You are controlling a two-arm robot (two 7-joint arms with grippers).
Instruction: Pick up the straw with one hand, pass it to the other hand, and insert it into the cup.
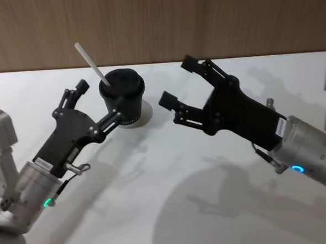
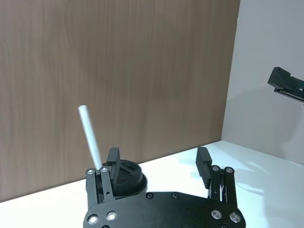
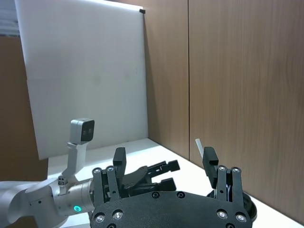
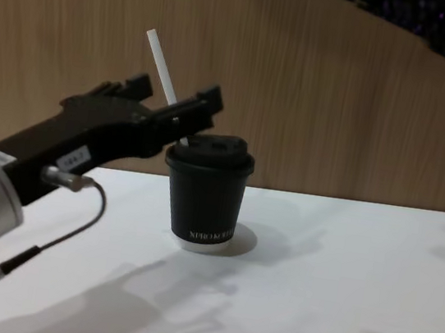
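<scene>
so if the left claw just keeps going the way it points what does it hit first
Most likely the cup: the left claw is open, its nearer finger already beside the cup wall. The straw stands tilted in the lid just past it. Depth is unclear.

One straw, one cup and two hands, left hand and right hand.

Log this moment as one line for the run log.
straw: in cup lid, leaning | left tool: open beside cup, straw released | right tool: open, raised right of cup | table: white
</scene>
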